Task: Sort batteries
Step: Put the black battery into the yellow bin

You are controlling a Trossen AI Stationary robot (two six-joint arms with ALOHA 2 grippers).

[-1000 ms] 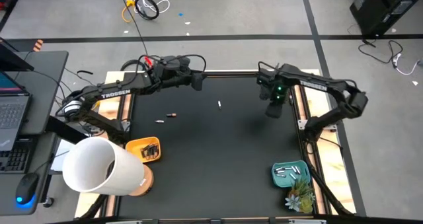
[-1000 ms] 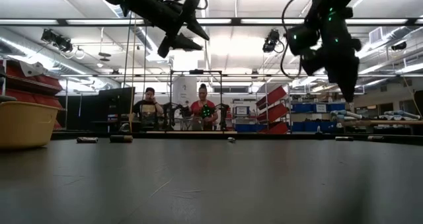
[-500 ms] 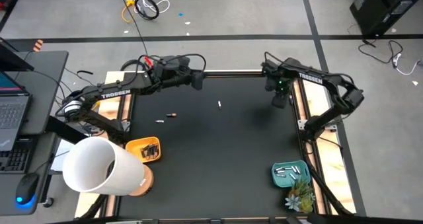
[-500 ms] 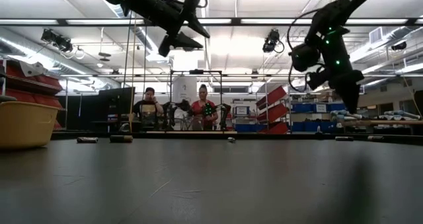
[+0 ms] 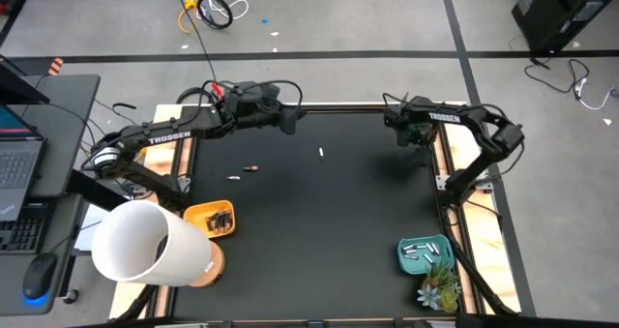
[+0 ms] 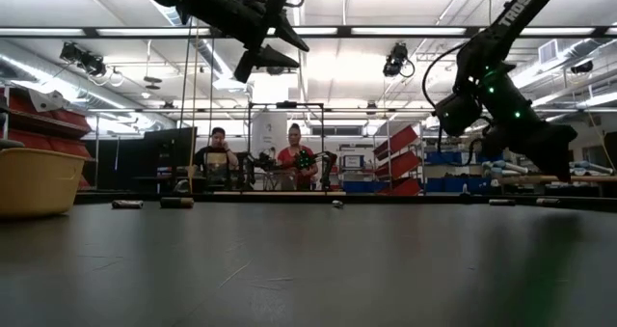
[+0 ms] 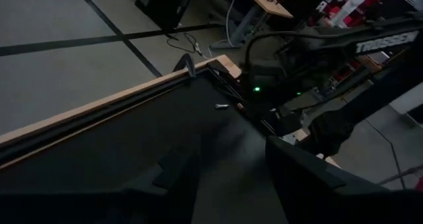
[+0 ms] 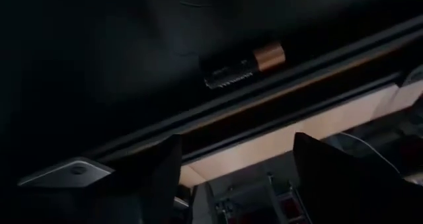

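Note:
A dark battery with a copper end [image 8: 241, 65] lies on the black mat against the rail of the table's right edge. My right gripper [image 8: 234, 178] hovers open above it, fingers slanting down, near the far right corner [image 5: 418, 136]. My left gripper [image 5: 288, 120] hangs open, high over the far edge [image 7: 231, 184]. A white battery [image 5: 321, 153] lies mid-table toward the far side. Another dark battery [image 5: 251, 166] and another white one [image 5: 233, 178] lie on the left. The orange tray [image 5: 198, 212] holds dark batteries. The teal tray [image 5: 406, 243] holds white ones.
A large white cylinder [image 5: 145, 243] stands at the near left corner beside the orange tray. A small plant [image 5: 438, 289] sits by the teal tray at the near right. Raised rails [image 5: 338, 105] frame the mat. People sit beyond the far edge [image 6: 289, 163].
My right gripper has moved toward the table's right edge and the far right corner, sinking lower and tipping from pointing steeply down to a slant. My left gripper has kept still, and the batteries have not moved.

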